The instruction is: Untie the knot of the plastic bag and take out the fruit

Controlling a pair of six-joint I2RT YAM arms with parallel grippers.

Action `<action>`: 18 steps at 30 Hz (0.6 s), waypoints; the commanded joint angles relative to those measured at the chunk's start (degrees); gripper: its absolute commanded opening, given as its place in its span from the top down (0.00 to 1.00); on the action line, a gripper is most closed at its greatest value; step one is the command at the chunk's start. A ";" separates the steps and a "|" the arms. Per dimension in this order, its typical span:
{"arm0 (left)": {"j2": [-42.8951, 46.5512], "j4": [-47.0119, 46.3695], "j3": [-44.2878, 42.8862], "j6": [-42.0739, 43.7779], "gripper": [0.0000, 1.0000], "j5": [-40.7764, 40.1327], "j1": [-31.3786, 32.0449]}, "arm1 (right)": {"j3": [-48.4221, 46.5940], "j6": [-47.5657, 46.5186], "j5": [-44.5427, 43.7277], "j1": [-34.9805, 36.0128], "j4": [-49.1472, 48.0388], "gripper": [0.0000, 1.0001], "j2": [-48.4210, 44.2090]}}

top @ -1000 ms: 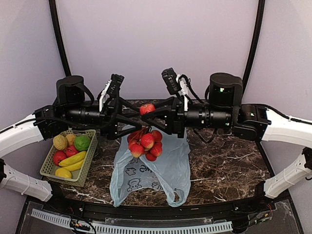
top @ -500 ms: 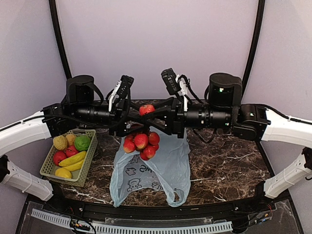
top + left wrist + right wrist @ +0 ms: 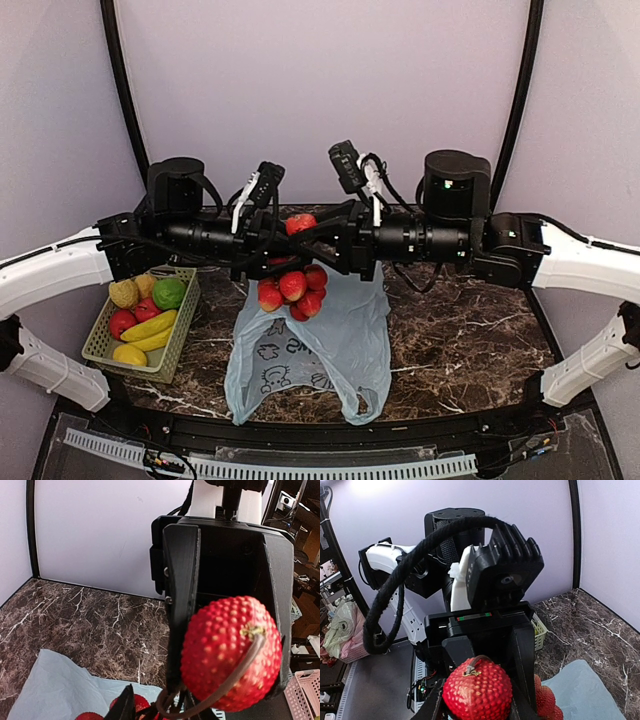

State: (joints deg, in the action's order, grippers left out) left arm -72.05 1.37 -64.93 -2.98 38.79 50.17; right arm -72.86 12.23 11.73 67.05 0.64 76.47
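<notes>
The left gripper (image 3: 280, 252) reaches in from the left at the middle of the scene, level with the stems below a bumpy red fruit (image 3: 477, 690). Both of its fingertips (image 3: 125, 706) show in its own camera, still closing around the stems. The right gripper (image 3: 312, 234) comes in from the opposite side, nose to nose with it, and is clamped partway shut on that red fruit, with a finger on each side. A thin brown stem curls down from the fruit to a bunch (image 3: 293, 288) of smaller red fruit hanging in the air below both grippers, above the far end of the bag (image 3: 320, 350). At the far left a pale green basket (image 3: 95, 345) sits against the left edge of the table (image 3: 470, 340). It holds a brownish round piece, a green fruit (image 3: 168, 292), red apples (image 3: 124, 321), bananas (image 3: 150, 329) and a yellow fruit at its near end. Just right of it the pale blue bag lies flat and slack on the dark marble, its two loop handles pointing to the near edge and nearly reaching it. Right of the bag the marble runs uncovered to the right edge. Both arms stretch across above the back half of the table, close to the pale rear wall.
</notes>
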 commanded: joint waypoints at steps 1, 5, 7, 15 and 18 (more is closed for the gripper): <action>0.27 -0.03 -1.39 0.29 0.73 1.34 0.45 | -2.29 0.52 -0.42 -0.42 -1.61 0.95 0.34; 0.16 0.08 -1.37 0.34 0.94 1.34 0.45 | -2.05 0.69 -0.66 -0.59 -1.66 0.96 0.23; 0.26 0.23 -1.24 0.41 0.98 0.99 0.45 | -1.79 0.78 -0.97 -0.69 -1.61 0.96 0.00; 1.10 1.13 -0.89 0.40 0.99 -1.15 0.45 | -0.51 0.93 -2.54 -1.28 -1.52 0.91 -1.62; 1.92 1.62 -0.66 0.10 0.99 -4.89 0.45 | 0.34 1.21 -4.02 -1.48 -1.52 0.67 -2.67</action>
State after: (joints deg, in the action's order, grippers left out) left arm -72.07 1.39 -65.23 -2.59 37.95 50.43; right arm -73.12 12.75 9.82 65.95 1.13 76.55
